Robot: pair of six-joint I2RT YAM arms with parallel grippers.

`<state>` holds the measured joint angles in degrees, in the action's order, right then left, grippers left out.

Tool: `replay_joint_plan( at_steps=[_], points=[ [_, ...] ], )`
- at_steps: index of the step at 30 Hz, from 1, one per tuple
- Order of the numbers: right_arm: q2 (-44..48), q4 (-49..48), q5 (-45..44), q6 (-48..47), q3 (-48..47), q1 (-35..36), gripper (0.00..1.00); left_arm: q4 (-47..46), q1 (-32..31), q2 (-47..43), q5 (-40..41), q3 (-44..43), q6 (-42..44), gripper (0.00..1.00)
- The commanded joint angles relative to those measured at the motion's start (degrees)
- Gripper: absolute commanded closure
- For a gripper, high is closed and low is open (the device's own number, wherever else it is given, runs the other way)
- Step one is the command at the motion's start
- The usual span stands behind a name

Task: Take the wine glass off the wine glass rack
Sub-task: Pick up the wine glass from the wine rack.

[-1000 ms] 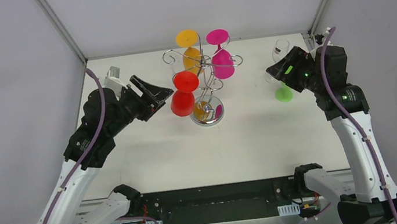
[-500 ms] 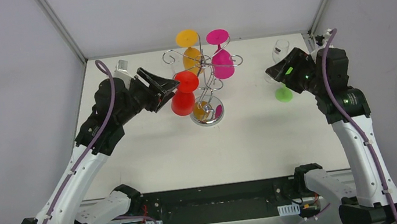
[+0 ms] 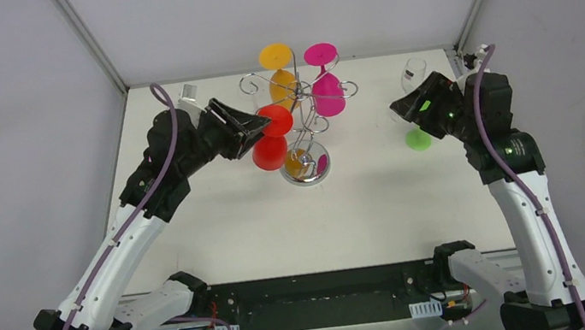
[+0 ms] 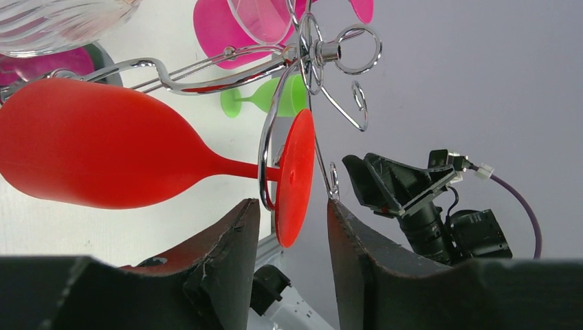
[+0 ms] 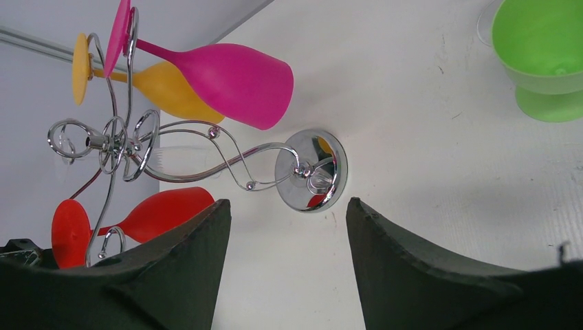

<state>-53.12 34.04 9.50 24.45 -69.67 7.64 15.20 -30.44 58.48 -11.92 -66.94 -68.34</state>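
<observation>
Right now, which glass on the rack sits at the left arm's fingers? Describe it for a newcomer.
Find the silver wine glass rack at the middle of the table's far half. On its near-left side, beside the left arm's open fingers, hangs the red wine glass, bowl down. It is the only red one; its rack neighbours are a clear glass, an orange glass and a pink glass.

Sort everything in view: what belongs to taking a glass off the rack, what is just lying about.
Job: rack; red glass hanging on it; left jaws, open at its foot.
Bystanders: orange glass, pink glass, clear glass, all hanging; green glass, another clear glass, on the table.
</observation>
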Motion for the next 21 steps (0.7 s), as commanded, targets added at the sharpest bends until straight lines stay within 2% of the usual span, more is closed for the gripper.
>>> replay_joint_plan(
  at_steps=[1,21],
  points=[
    [0.86,-2.4,0.57,0.51,0.33,0.45,0.35,-3.68,-0.45,-0.32,-1.37,0.59,-0.87,0.59],
    [0.57,-2.56,0.7,0.3,0.41,0.99,0.35,-4.9,-0.41,-0.53,-3.36,0.14,-1.51,0.73]
  ],
)
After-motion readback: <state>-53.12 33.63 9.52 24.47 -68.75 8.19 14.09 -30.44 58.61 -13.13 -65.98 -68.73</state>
